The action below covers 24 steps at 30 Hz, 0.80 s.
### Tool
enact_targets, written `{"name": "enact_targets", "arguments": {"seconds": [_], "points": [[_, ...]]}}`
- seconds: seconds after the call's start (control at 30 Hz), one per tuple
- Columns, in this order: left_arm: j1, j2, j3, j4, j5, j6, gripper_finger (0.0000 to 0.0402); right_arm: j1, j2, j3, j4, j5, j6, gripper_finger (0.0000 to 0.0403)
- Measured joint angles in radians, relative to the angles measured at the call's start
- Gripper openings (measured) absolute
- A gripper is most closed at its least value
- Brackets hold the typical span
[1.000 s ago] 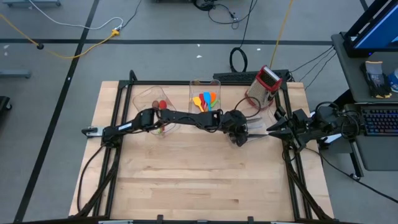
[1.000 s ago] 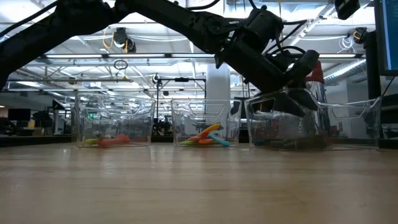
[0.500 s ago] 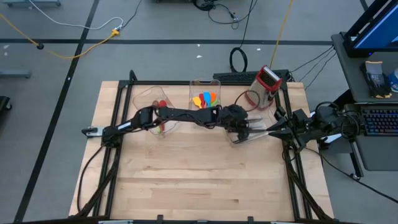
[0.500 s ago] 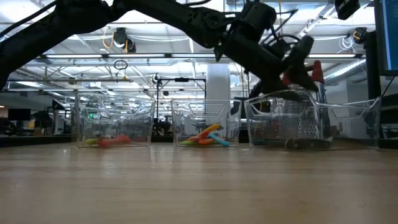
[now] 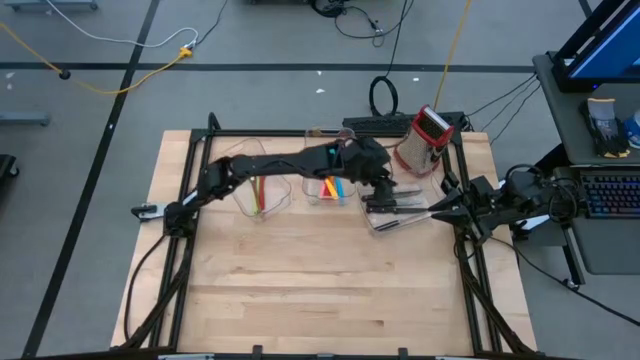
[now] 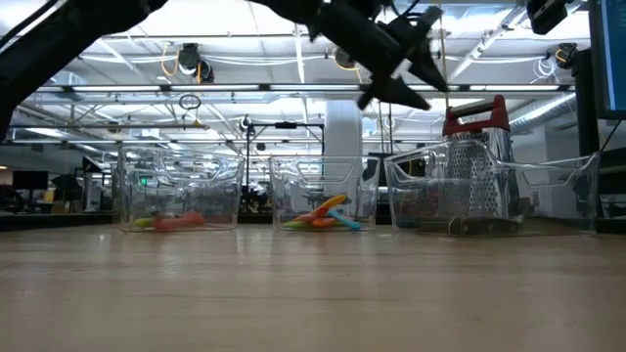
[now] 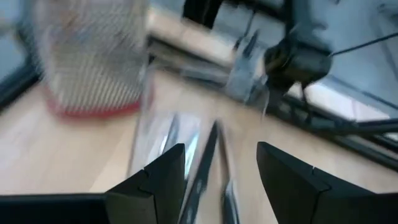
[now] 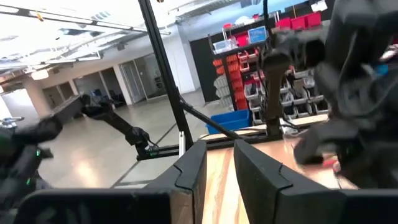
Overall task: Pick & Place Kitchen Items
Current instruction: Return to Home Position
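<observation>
The left gripper (image 5: 380, 186), jaws wide and empty, hangs over the black-handled knives (image 5: 398, 205) lying sideways in the clear plastic bin (image 5: 378, 226); the right gripper (image 5: 440, 208) waits beside it.

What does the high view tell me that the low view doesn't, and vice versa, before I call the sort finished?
Only the high view shows the right gripper parked at the right edge of the table, and the left arm stretched across the middle bin. Only the low view shows the left gripper up above the bin rims. Both show coloured utensils in the left bin and the middle one, a dark knife in the right bin, and the grater beyond it.
</observation>
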Motion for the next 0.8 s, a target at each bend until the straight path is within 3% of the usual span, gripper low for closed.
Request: {"name": "enact_targets", "arguments": {"seconds": [0.3, 0.8], "points": [[0.01, -0.111, 0.0, -0.333, -0.035, -0.042, 0.0203, 0.0, 0.001, 0.0, -0.072, 0.0, -0.005, 0.0073], [-0.053, -0.256, -0.04, -0.501, -0.048, 0.058, 0.0204, 0.0, -0.001, 0.0, -0.099, -0.001, 0.003, 0.0073]]}}
